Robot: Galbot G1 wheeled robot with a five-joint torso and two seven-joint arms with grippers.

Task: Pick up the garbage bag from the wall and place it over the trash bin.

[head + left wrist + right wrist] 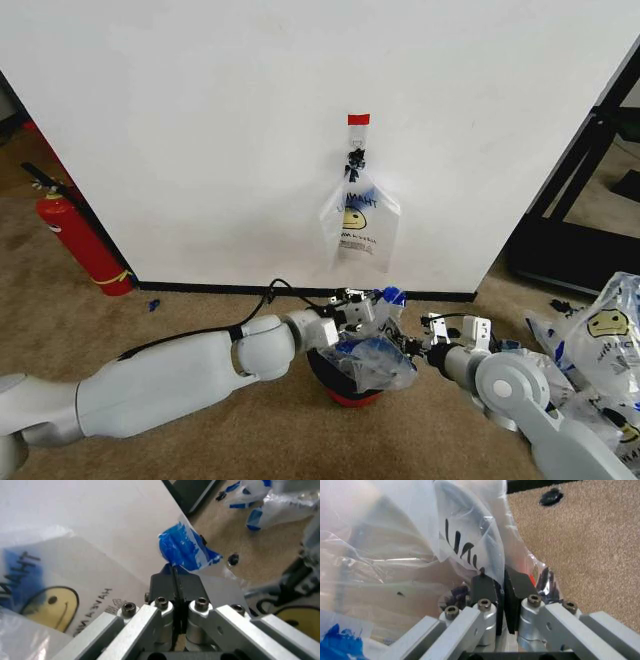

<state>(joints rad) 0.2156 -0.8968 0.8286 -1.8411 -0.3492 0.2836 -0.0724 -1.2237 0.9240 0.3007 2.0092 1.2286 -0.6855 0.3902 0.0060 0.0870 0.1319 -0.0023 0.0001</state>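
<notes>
Crinkly garbage bag (pixel 372 362) pinched at opposite edges by left hand (pixel 385 306) and right hand (pixel 428 340), both clamped tight, spreading the mouth over trash bin (pixel 345 389).

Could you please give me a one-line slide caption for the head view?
Both pincers, left and right, hold the garbage bag over the trash bin.

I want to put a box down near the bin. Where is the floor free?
Bare carpet lies between the red fire extinguisher and the small black trash bin. Right of the bin it is crowded: a heap of smiley plastic bags.
</notes>
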